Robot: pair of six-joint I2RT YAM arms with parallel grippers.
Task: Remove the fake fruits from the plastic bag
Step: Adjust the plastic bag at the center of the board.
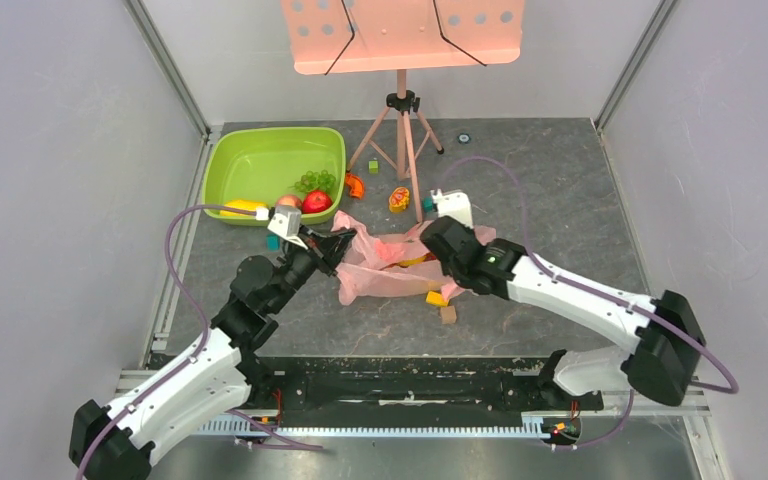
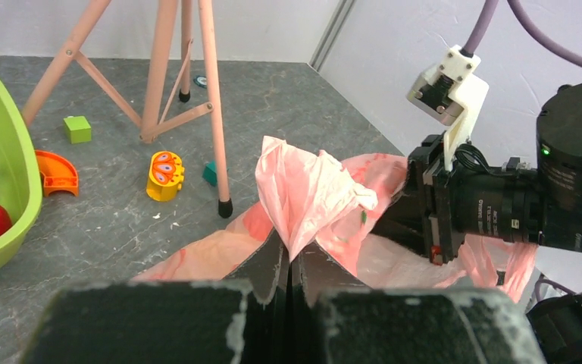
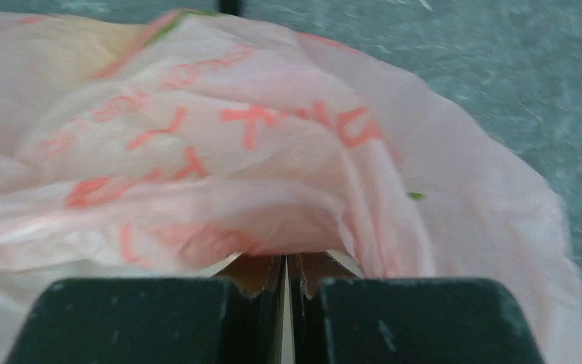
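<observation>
The pink plastic bag [image 1: 385,270] lies crumpled on the grey floor between both arms. My left gripper [image 1: 338,243] is shut on a raised fold at its left edge, and that fold [image 2: 311,186] stands up from the closed left gripper [image 2: 292,256]. My right gripper [image 1: 428,248] is shut on the bag's right side, where the film [image 3: 273,152] drapes over the closed right gripper [image 3: 286,262]. A yellow-orange shape [image 1: 415,261] shows through the bag. Fake fruits lie in the lime-green basin [image 1: 260,150]: a banana [image 1: 243,208], a peach [image 1: 288,201], a red apple [image 1: 316,201] and grapes [image 1: 317,181].
A pink tripod stand [image 1: 401,140] rises behind the bag, and one of its legs [image 2: 214,106] is close to the fold. Small toys lie around it: green cube [image 2: 77,129], orange arch [image 2: 57,173], yellow toy [image 2: 165,176]. Yellow cube [image 1: 436,298] and tan cube [image 1: 448,315] sit by the bag's front.
</observation>
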